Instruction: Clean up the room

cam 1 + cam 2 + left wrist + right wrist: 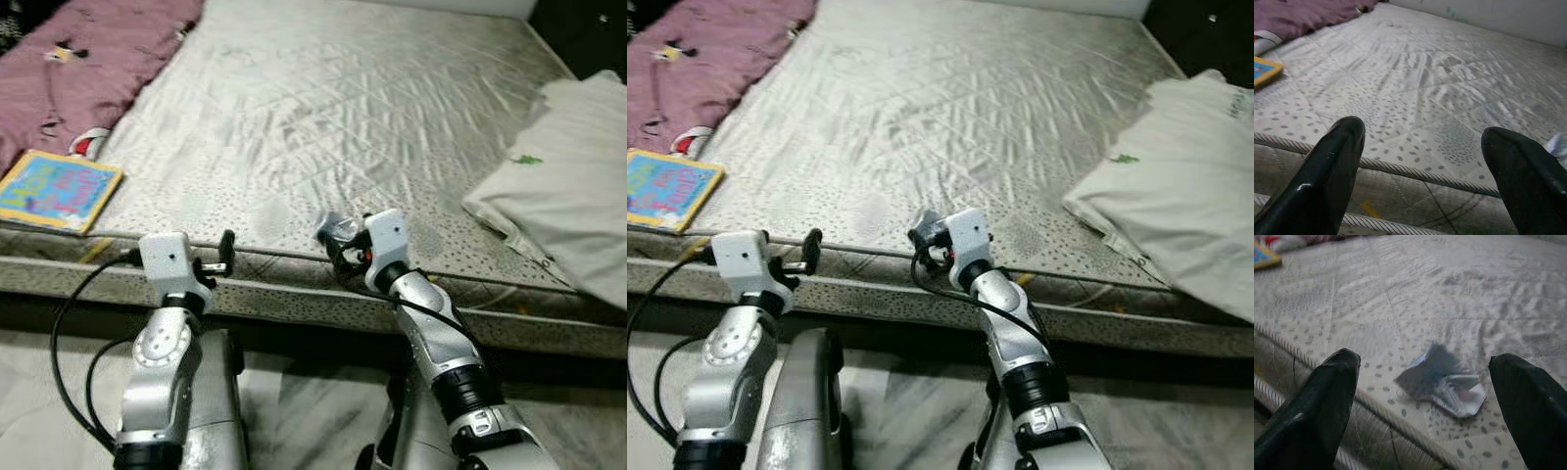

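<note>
One bare quilted mattress (323,108) with crumpled wrapper (1442,382) near its edge.

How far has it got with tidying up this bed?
Nothing looks finished yet. In hand: the right hand is open at the mattress edge with a crumpled wrapper lying between its fingers, not yet gripped. The left hand is open too, holding nothing. Still left: the picture book, the purple blanket and the white pillow.
</note>
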Motion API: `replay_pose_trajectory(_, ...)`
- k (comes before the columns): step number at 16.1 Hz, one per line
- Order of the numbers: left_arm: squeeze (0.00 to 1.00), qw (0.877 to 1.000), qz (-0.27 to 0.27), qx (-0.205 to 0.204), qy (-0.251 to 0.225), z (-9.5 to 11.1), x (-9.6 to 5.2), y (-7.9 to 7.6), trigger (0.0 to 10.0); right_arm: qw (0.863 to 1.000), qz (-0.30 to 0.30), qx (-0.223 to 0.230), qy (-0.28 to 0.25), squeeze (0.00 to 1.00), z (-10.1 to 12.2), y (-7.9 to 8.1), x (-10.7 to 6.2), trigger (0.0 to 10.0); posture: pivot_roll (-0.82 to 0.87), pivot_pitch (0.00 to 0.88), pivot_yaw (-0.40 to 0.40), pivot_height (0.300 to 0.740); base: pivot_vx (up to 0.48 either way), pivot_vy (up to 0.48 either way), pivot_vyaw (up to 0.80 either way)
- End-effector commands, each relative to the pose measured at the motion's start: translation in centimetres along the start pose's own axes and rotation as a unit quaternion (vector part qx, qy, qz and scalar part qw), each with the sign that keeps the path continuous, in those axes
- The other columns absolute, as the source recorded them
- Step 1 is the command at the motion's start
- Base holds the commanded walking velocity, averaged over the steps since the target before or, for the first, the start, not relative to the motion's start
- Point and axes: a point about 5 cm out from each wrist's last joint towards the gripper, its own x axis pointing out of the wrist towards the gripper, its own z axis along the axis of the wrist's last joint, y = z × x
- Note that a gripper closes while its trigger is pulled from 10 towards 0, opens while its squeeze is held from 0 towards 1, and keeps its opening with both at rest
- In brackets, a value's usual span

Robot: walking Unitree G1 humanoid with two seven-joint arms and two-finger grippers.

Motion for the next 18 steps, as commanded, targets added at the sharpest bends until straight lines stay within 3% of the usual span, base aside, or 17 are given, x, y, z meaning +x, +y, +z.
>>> replay_pose_trajectory(1,0.00,1.000,0.013,0.002,0.000,0.3,-0.4,0.4,10.0,1.000,0.015,-0.007,-0.006,0.00,0.6,0.4,0.6,10.0,0.12,0.103,-0.092,0.503,0.000,0.000,0.51)
replay_pose_trajectory(6,0.00,1.000,0.029,-0.006,0.002,0.9,-1.8,0.2,10.0,1.000,-0.001,-0.019,-0.010,0.00,1.5,0.0,2.2,10.0,0.16,0.156,-0.088,0.503,0.000,0.000,0.10)
replay_pose_trajectory(9,0.00,1.000,0.027,-0.007,0.008,1.3,-3.0,-0.4,10.0,0.998,-0.051,-0.019,-0.014,0.00,2.5,-1.7,3.3,10.0,0.20,0.202,-0.078,0.503,0.000,0.000,0.00)
replay_pose_trajectory(18,0.00,0.998,0.038,-0.006,0.043,1.8,-6.2,-0.8,10.0,0.995,-0.096,-0.025,-0.011,0.00,3.0,-3.1,4.1,10.0,0.28,0.291,-0.060,0.503,0.000,0.000,0.00)
